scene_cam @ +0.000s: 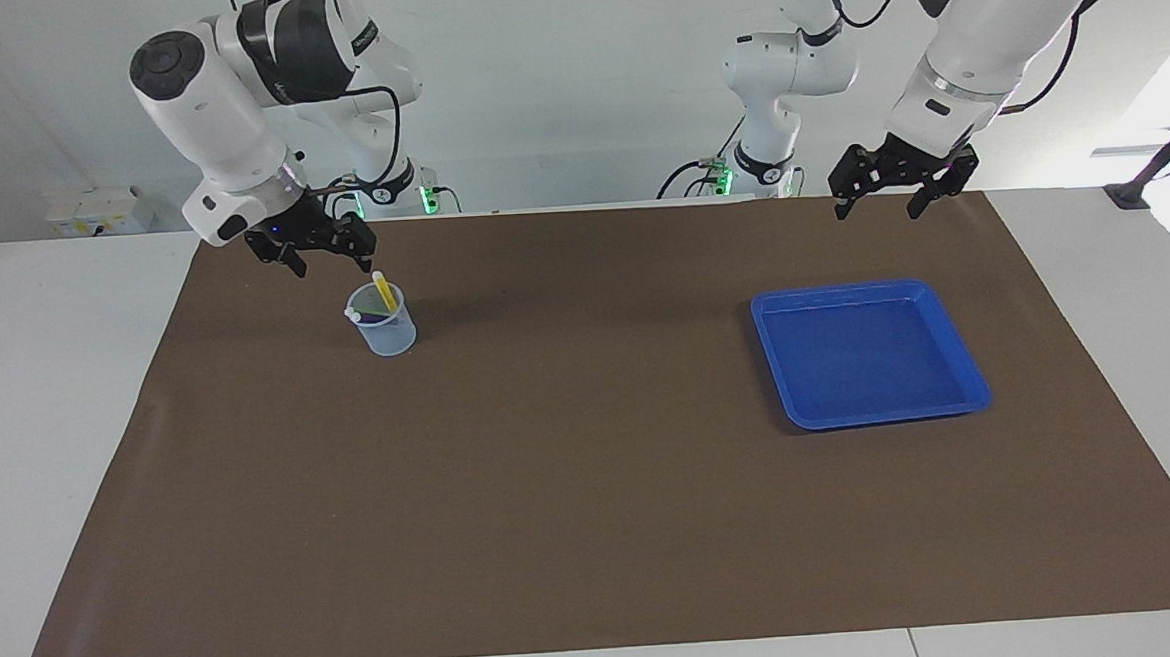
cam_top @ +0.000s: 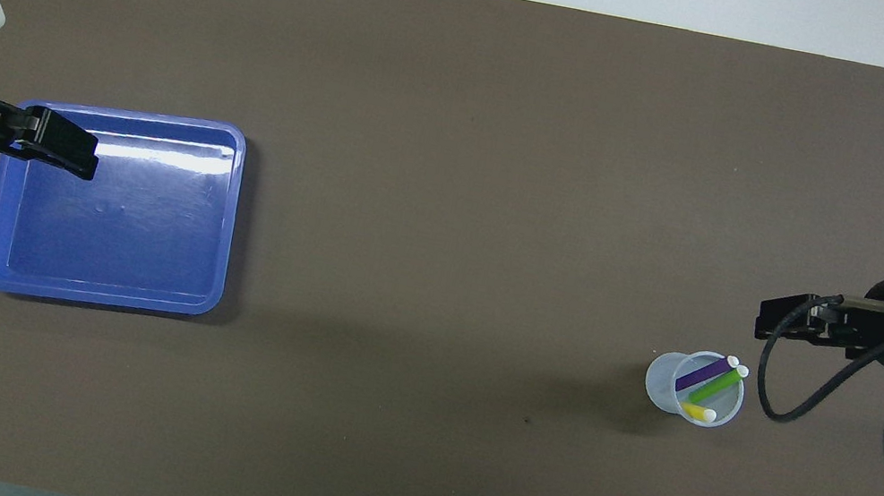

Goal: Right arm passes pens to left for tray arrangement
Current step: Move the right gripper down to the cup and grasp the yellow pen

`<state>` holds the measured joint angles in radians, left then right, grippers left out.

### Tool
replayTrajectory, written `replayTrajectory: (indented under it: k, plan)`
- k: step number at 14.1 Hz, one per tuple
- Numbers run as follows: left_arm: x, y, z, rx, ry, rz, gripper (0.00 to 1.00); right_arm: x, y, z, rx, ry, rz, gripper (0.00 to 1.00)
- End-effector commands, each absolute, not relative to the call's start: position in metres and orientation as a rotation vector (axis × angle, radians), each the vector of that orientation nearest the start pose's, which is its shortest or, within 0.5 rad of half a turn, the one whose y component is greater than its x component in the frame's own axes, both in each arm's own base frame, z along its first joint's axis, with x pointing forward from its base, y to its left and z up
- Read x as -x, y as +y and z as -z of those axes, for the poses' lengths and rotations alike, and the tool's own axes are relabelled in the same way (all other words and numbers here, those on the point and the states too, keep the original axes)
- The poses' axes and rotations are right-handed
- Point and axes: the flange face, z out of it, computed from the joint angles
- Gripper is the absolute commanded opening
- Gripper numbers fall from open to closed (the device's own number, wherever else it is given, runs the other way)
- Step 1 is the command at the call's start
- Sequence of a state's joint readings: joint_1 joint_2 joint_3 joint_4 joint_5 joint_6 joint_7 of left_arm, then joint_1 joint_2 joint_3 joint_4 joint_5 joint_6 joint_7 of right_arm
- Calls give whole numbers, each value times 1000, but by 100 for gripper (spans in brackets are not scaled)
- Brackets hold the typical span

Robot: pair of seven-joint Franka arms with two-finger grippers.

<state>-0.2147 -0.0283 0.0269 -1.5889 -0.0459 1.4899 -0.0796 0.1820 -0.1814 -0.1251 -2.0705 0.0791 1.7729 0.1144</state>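
Hovering open right gripper [scene_cam: 331, 265] at the measuring cup's [scene_cam: 386, 334] 10 o'clock, facing view.
Three marker pens [cam_top: 711, 384] stood in cup; left gripper [scene_cam: 877, 207] waited open above mat, empty; blue tray [scene_cam: 962, 395] bare.

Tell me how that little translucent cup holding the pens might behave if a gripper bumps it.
The small translucent plastic cup looks light and taller than wide, so it would probably slide or tip easily. The three slim marker pens lean against its rim, likely shifting its balance. Pulling one pen at an angle might drag the cup along.
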Motion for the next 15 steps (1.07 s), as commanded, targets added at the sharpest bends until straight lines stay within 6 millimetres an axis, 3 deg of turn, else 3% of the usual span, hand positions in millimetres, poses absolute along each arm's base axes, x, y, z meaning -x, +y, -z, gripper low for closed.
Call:
replayTrajectory:
  k: [1,3,8,12,15]
  plan:
    - [-519,-101,-626,3173,159,-119,100,-473,47,-467,3030,85,-211,100]
    - [-519,-101,-626,3173,159,-119,100,-463,50,-446,3030,66,-274,100]
    - [-519,-101,-627,3174,159,-116,100,-451,48,-428,3023,-2,-330,100]
    - [-519,-101,-627,3174,159,-116,100,-440,55,-398,3030,-24,-320,97]
    - [-519,-101,-627,3174,159,-116,100,-432,60,-394,3041,-80,-337,93]
